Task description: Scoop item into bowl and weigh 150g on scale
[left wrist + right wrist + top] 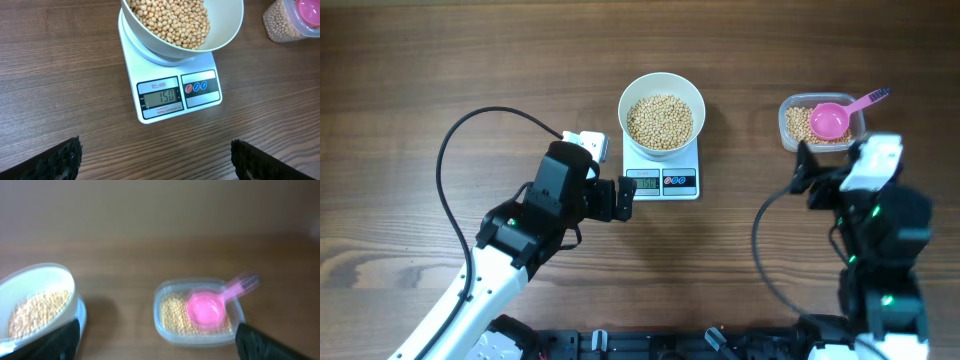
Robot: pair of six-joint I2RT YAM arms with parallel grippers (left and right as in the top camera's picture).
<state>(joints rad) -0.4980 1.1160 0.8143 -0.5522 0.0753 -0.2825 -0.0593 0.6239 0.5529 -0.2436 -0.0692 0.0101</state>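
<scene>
**Overhead:** The bowl [661, 88], heaped with the beans [659, 121], sits on the scale [661, 183] at mid-width of the table [420, 60], toward its far edge. The left gripper [626, 198] hovers just beside the scale's near left corner with jaws spread and nothing between them. Toward the table's right edge, the right gripper [835, 168] is also spread and empty, just short of the clear tub [787, 128]. The pink scoop [830, 120] lies in the tub on the leftover beans, its handle poking out over the far right corner.

**Left wrist:** The scale's display [164, 97] reads 150, so the weighing looks complete. Both dark fingertips [60, 159] frame the bottom corners of the view, well apart and clear of the scale.

**Right wrist:** The picture is blurred, but the tub and scoop lie ahead between the wide-set fingers, and the bowl shows at the left.

The beans are hard, smooth and loose. They will likely roll and scatter at any tilt, so they are best moved only by scoop. The filled bowl is probably fairly light, with a slick, stiff wall. The rim, one finger inside and one outside, seems the surest hold, with the bowl kept level. The scoop looks light and rigid, and its jutting handle is the obvious place to pinch.
</scene>
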